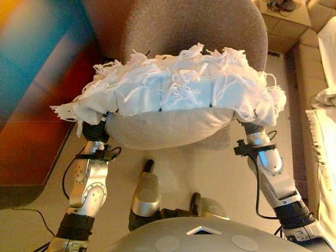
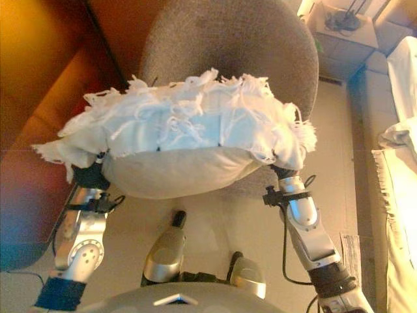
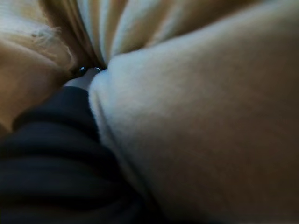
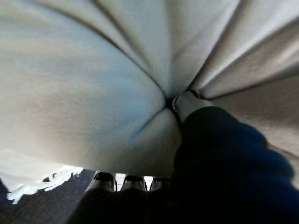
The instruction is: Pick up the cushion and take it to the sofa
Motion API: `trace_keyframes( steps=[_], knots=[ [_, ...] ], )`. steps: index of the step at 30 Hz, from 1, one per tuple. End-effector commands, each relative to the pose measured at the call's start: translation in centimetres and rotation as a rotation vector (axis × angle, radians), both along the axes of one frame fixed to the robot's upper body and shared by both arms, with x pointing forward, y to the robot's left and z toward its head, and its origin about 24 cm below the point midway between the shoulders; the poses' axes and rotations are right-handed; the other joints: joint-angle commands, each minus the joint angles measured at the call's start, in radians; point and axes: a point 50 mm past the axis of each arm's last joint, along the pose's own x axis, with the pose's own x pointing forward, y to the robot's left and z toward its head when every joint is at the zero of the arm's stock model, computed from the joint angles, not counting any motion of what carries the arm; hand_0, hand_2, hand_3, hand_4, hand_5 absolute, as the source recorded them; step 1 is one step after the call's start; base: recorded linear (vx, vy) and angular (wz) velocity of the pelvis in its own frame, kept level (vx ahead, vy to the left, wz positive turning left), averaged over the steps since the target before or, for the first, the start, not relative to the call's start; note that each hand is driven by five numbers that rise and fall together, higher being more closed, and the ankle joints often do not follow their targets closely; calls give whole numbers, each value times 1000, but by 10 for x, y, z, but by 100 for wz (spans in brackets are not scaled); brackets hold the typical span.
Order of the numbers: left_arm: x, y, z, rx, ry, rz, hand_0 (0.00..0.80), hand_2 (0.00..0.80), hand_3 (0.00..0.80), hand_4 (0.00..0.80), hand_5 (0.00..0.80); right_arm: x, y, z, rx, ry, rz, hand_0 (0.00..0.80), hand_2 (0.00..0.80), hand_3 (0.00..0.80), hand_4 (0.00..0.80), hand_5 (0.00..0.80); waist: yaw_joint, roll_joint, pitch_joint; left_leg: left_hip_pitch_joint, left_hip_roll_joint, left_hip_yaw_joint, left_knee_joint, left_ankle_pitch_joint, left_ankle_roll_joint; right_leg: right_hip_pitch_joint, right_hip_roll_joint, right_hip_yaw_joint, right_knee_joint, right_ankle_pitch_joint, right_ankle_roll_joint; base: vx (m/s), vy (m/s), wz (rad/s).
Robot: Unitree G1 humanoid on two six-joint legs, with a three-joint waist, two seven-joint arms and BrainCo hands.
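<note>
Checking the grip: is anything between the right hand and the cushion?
No. The right hand presses straight into the cushion, as the right wrist view shows.

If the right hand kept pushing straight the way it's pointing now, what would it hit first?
The right hand is already pressed into the white fringed fabric cushion, so more cushion comes first. Beyond it, probably the grey upholstered chair, though depth is unclear.

Warm, dim indoor lighting throughout. Bright glare fell on the white cushion (image 1: 173, 84) top; its underside was shadowed. Both wrist views were dark and out of focus, with fabric pressed close against each hand's cover.
</note>
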Motion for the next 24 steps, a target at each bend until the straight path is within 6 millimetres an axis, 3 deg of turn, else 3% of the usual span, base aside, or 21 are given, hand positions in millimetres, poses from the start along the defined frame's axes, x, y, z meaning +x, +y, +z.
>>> trace_keyframes(
  steps=[1,3,4,5,7,8,10,13,17,20,24],
  knots=[
    [-1,-24,41,-53,-226,-134,800,800,800,800,800,-23,8,39,42,-202,143,800,800,800,800,800,-55,-50,-162,-120,-43,-43,-141,124,57,241,21,-49,-51,125,38,651,255,-14],
    [-2,-27,43,-17,-235,-149,800,800,800,800,800,-31,7,35,39,-197,135,800,800,800,800,800,-59,-71,-190,-124,-88,-32,-134,95,107,205,39,15,39,257,56,622,185,-32],
    [-1,-30,42,-13,-227,-163,800,800,800,800,800,-33,8,35,47,-201,131,800,800,800,800,800,-69,-82,-194,-110,-110,-32,-139,85,121,174,58,46,58,290,58,610,142,-37],
    [2,-33,41,-9,-217,-177,800,800,800,800,800,-34,11,34,56,-206,121,800,800,800,800,800,-84,-92,-199,-79,-133,-38,-164,82,131,117,99,76,47,331,61,525,117,-38],
    [7,-39,41,2,-219,-205,800,800,800,800,800,-29,15,31,58,-214,110,800,800,800,800,800,-100,-93,-209,-37,-151,-12,-197,83,132,51,118,39,-19,342,56,453,118,12],
    [10,-42,43,9,-229,-218,800,800,800,800,800,-23,14,30,52,-215,104,800,800,800,800,800,-107,-89,-211,-4,-154,11,-219,82,128,17,100,-12,-77,330,46,437,112,40],
    [13,-46,46,24,-243,-228,800,800,800,800,800,-16,11,30,49,-210,92,800,800,800,800,800,-133,-72,-202,60,-151,25,-242,69,124,-48,91,-58,-172,302,18,430,65,-23],
    [16,-52,41,14,-199,-239,800,800,800,800,800,-16,6,26,52,-182,74,800,800,800,800,800,-182,-70,-179,138,-159,22,-234,16,125,-135,40,-61,-305,372,6,412,-33,-13],
    [8,-53,35,30,-195,-258,800,800,800,800,800,-22,-4,21,66,-157,72,800,800,800,800,800,-223,-92,-159,223,-167,10,-211,-83,124,-203,-29,-56,-511,533,60,439,-151,57],
    [4,-51,31,36,-188,-234,800,800,800,800,800,-23,-8,15,80,-128,81,800,800,800,800,800,-232,-93,-154,254,-177,-2,-182,-134,139,-220,-45,-51,-559,567,73,448,-146,57],
    [6,-51,21,2,-139,-248,800,800,800,800,800,-23,-7,9,52,-89,79,800,800,800,800,800,-248,-89,-159,276,-206,-24,-107,-213,161,-253,-46,-24,-560,557,68,415,-124,44]
  ],
)
